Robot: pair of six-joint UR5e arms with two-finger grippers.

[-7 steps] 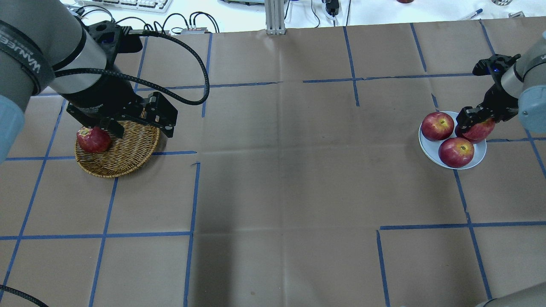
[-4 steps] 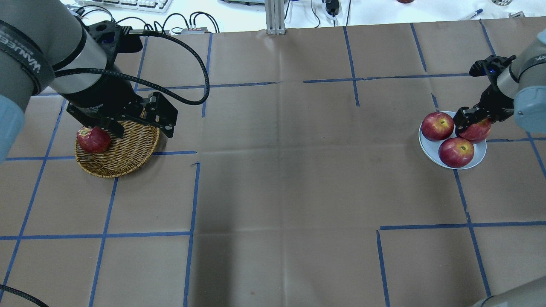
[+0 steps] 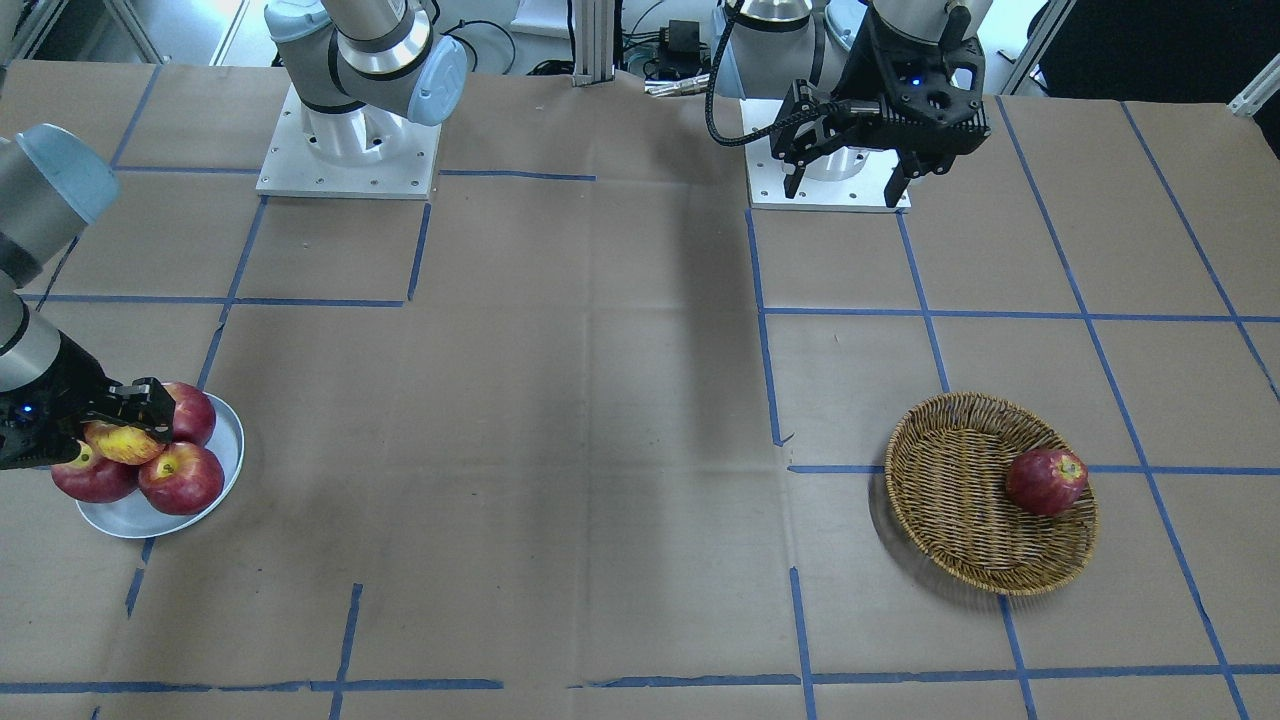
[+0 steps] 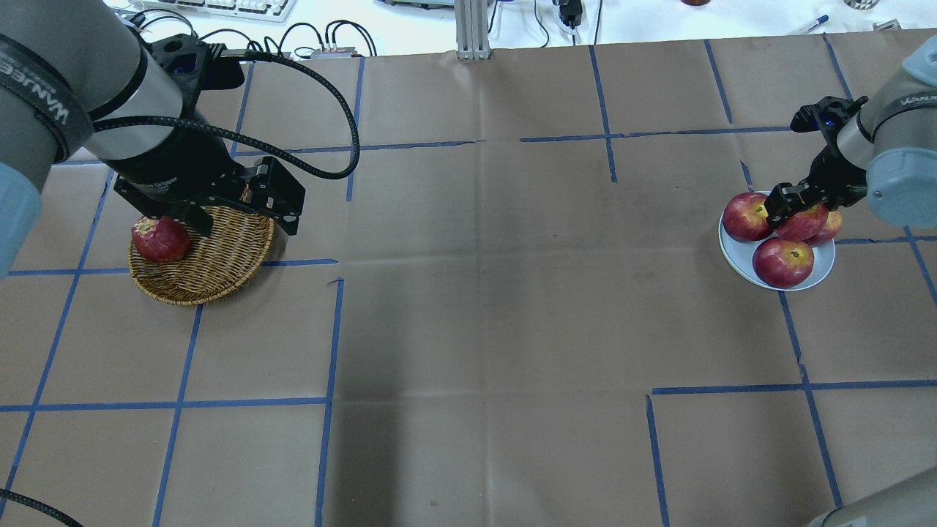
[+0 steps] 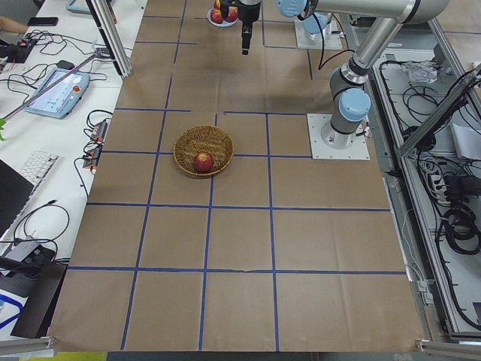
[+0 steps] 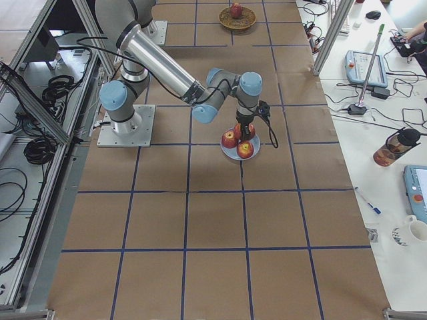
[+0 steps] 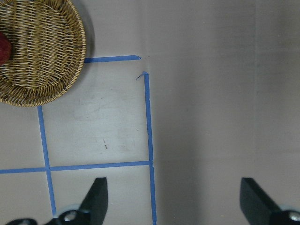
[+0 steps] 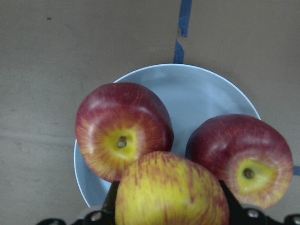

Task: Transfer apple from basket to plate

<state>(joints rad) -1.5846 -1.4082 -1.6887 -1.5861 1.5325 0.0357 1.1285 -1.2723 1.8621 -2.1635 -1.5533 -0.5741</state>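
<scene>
The basket (image 3: 950,520) was rough woven wicker. The plate (image 8: 201,93) looked smooth and glossy. Matt brown paper covered the table (image 4: 476,329).

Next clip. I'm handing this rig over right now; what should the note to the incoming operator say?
Right hand: opening around the apple, over the plate among three other apples lying there; not fully released.
Left hand: open, empty, high above the table, near the basket.
Basket holds one dark red apple.
Done: apple is out of the basket and over the plate.
To do: finish opening the hand around it, retract. Plate looks crowded, so it may roll.
</scene>
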